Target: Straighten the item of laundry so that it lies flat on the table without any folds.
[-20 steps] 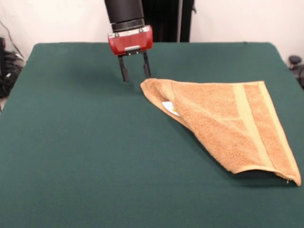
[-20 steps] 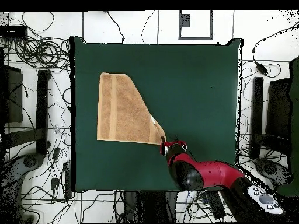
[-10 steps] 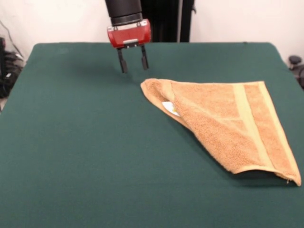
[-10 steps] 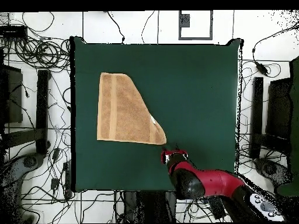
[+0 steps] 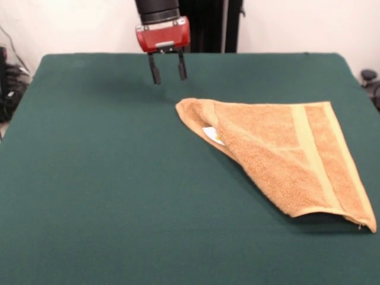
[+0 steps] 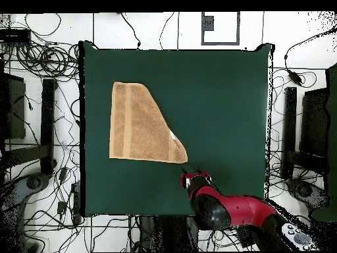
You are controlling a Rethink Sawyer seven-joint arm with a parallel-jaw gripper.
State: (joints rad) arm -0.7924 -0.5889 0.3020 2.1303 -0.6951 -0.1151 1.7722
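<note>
Towel (image 5: 285, 157), one, folded, on table (image 5: 107, 196)

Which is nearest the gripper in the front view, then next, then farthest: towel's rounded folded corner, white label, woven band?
Measured from the gripper, hanging open above the table:
1. Rounded folded corner of the towel: just below and right of the gripper.
2. White label: on the diagonal folded edge, further right and toward the camera.
3. Woven band: across the towel's right side, farthest.

The towel (image 5: 285, 157) is rough, looped terry cloth with a smoother woven band (image 5: 312, 155). The worktop (image 5: 107, 190) is matt, felt-like cloth. The gripper (image 5: 168, 70) housing looks like glossy plastic.
</note>
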